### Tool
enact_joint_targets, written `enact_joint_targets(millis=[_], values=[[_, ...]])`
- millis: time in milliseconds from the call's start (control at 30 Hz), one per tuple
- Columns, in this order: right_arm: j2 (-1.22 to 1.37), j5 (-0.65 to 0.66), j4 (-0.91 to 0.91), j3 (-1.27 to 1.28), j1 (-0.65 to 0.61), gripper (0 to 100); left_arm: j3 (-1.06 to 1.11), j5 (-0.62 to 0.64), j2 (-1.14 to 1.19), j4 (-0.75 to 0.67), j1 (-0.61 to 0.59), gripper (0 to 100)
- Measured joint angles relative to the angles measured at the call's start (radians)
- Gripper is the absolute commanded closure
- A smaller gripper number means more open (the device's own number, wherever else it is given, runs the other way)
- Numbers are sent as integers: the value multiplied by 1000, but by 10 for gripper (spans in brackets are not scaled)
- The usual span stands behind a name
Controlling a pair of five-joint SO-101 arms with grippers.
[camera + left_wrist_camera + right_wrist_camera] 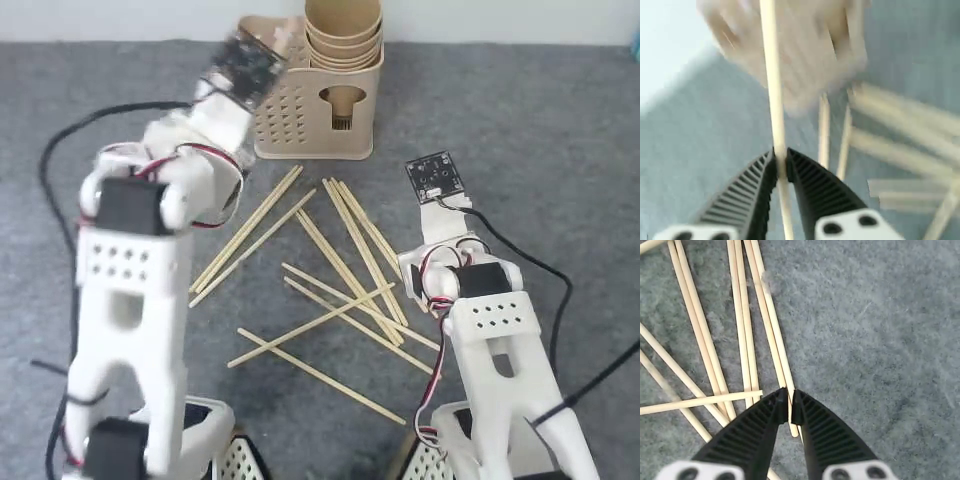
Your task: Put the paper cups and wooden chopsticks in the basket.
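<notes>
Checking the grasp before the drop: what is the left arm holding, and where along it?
One wooden chopstick, pinched between the left gripper's jaws partway along its shaft, not at an end.

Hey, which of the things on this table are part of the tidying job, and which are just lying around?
Job:
stacked brown paper cups
beige perforated plastic basket holding them
loose wooden chopsticks
one wooden chopstick clamped in the left tool

Just there:
black cables
grey felt mat
</notes>
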Motion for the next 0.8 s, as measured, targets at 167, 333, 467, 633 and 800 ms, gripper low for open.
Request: enact_joint_targets(millis=[167,333,467,633,800], values=[[0,0,0,0,0,957,55,209,-34,-361,-5,991],[0,0,0,0,0,957,58,361,35,-720,6,991],[0,0,0,0,0,957,58,482,150,-959,14,991],[0,0,0,0,0,957,58,489,287,-1177,37,990],[0,0,0,0,0,957,18,489,448,-1274,34,990]])
